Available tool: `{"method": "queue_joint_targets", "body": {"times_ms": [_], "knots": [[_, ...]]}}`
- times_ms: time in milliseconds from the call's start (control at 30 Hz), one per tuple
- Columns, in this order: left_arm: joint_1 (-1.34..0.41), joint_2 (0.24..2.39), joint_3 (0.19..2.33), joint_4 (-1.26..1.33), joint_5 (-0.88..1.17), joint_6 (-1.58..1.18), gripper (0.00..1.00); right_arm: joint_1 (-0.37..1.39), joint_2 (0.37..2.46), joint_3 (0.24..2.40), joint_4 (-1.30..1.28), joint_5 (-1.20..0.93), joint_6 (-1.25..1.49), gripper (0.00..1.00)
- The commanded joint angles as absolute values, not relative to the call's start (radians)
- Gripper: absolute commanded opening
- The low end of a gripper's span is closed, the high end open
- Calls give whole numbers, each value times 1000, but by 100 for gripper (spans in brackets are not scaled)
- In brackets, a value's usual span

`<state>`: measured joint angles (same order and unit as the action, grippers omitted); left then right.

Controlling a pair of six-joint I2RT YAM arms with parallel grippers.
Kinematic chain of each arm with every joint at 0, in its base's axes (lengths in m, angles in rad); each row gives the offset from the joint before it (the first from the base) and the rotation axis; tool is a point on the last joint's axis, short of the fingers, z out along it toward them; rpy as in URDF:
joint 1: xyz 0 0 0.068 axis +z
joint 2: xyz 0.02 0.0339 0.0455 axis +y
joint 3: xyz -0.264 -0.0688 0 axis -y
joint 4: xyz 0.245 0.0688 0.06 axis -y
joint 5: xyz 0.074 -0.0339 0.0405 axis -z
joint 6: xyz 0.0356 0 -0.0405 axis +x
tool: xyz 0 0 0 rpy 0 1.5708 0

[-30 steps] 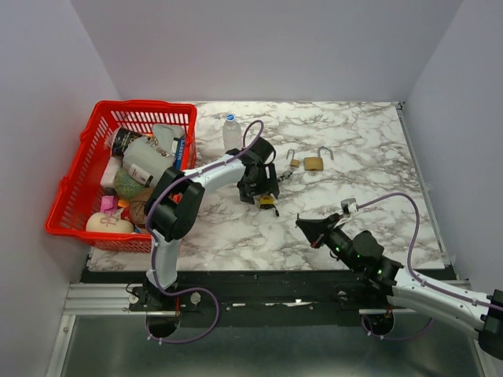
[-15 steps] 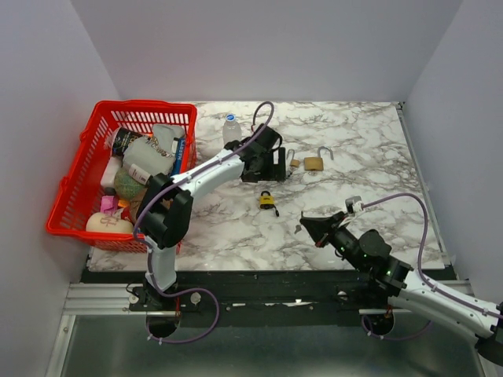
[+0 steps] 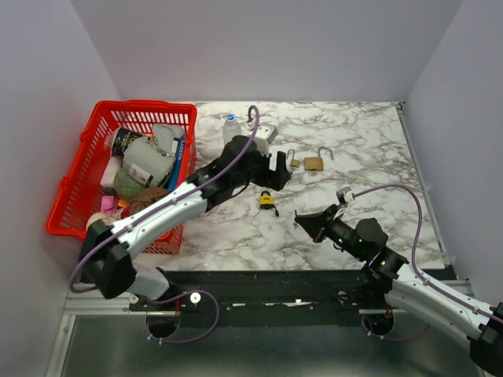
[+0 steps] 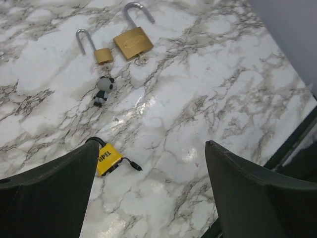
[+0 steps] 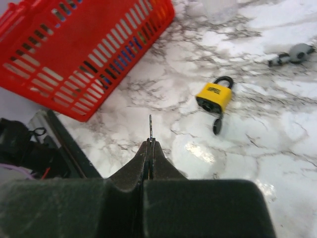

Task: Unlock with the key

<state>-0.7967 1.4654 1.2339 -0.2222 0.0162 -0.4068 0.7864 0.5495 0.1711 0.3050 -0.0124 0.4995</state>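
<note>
1. Yellow-bodied padlock w/ black shackle [image 3: 268,201] lies flat on marble-pattern tabletop [image 3: 369,141] in top view, about mid-table. Shackle end faces back, base end faces front-right. Left gripper [image 3: 274,173] hovers just behind it. Right gripper [image 3: 302,221] is near on its front-right, not touching. Key too small to make out here. Two brass padlocks [image 3: 313,163] w/ shackles sprung sit further back; red plastic basket [image 3: 118,173] is far left.
2. Left wrist view: left gripper [image 4: 151,148] fingers spread wide, nothing held, above table. Yellow padlock [image 4: 108,157] shows just beside one finger, untouched.
3. Right wrist view: right gripper [image 5: 150,145] fingers pinched tight on thin metal key [image 5: 150,128]. Blade is seen edge-on, long axis straight out of fingertips, tip pointing away from cam. Yellow padlock [image 5: 214,96] is apart from tip, off to the right & further out. Its long axis runs near-parallel to the blade here, shackle far, base near. Small black tab [image 5: 217,126] hangs at base; key head or cap, can't tell.
4. Judged step: bring key to keyway.
   - Shift tip sideways to base end, match blade to lock's long axis, come in low.
   - Lock is loose on a smooth top and will prob slide if pushed, so left gripper should pin the body first.
   - Black tab may block entry.
</note>
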Motion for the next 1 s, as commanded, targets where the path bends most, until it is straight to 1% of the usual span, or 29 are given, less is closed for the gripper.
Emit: {"method": "queue_joint_targets", "body": {"times_ms": [0,100,133,167,233,267,300,367,467,567,600,767,800,967], "knots": [[-775,1222,1022,74,333,-328,93,736,577,233,463,-309,500,1],[-750,1140,957,106,493,-368,90,729,615,255,515,-412,511,1],[-732,1131,944,118,622,-388,89,729,626,261,528,-431,514,1],[-723,1126,913,162,685,-411,89,729,636,267,537,-446,515,1],[-710,1124,878,221,820,-501,85,727,663,291,540,-495,512,1],[-704,1124,841,283,848,-529,81,727,672,299,543,-511,512,1],[-704,1126,825,313,870,-555,75,729,678,307,548,-535,515,1],[-704,1131,812,353,931,-592,72,727,692,327,555,-549,518,1],[-704,1129,804,365,953,-604,66,727,701,342,563,-560,522,1],[-706,1121,792,374,963,-610,65,727,700,344,575,-561,531,1],[-707,1118,784,377,966,-612,61,727,698,344,575,-560,532,1],[-709,1114,767,365,956,-609,52,727,698,345,580,-561,537,1],[-710,1114,767,365,954,-609,49,727,698,345,581,-561,537,1],[-721,1121,773,330,939,-586,46,727,692,345,586,-558,540,1]]}}
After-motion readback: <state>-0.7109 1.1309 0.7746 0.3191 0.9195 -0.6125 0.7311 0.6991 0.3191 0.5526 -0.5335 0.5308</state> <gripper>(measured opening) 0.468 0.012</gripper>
